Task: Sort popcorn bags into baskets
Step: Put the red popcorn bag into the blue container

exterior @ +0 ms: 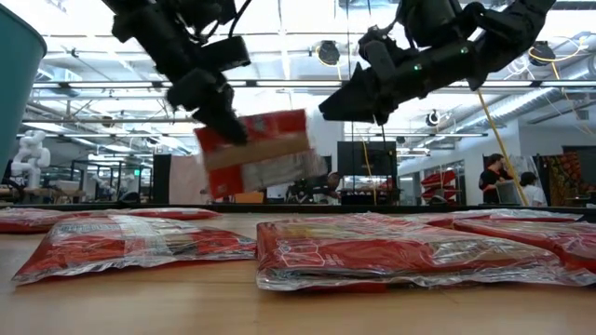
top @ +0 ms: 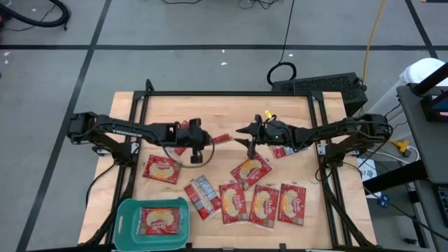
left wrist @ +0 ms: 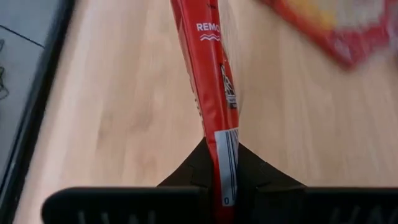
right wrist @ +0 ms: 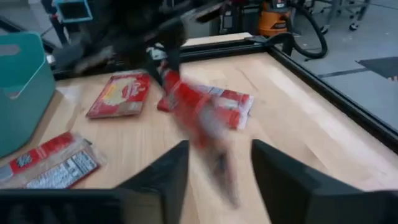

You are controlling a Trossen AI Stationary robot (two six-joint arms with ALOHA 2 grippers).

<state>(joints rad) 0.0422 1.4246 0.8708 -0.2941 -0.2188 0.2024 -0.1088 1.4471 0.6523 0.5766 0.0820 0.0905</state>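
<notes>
My left gripper (top: 207,141) hangs over the middle of the table, shut on one red popcorn bag (exterior: 265,154), which is lifted clear of the wood. My right gripper (right wrist: 217,168) faces it from the table's right, open, with the bag's free end (right wrist: 208,134) blurred just ahead of its fingers; whether they touch it I cannot tell. Several more popcorn bags (top: 264,205) lie flat on the near half of the table. The teal basket (top: 126,217) stands at the near left corner with one bag (top: 162,220) flat inside. My left gripper pinches the bag's end with the white printed strip (left wrist: 227,146) between its two fingers, the flat packet seen edge-on between them. The fingers (exterior: 222,116) slant down from the table's left. The bag juts out beyond them toward the right arm, tilted and clear of the table.
A bag (top: 162,169) lies under the left arm and another (top: 250,169) under the right gripper. One more (top: 283,150) lies beneath the right arm. Black frame rails (top: 224,94) border the table's far edge and both sides.
</notes>
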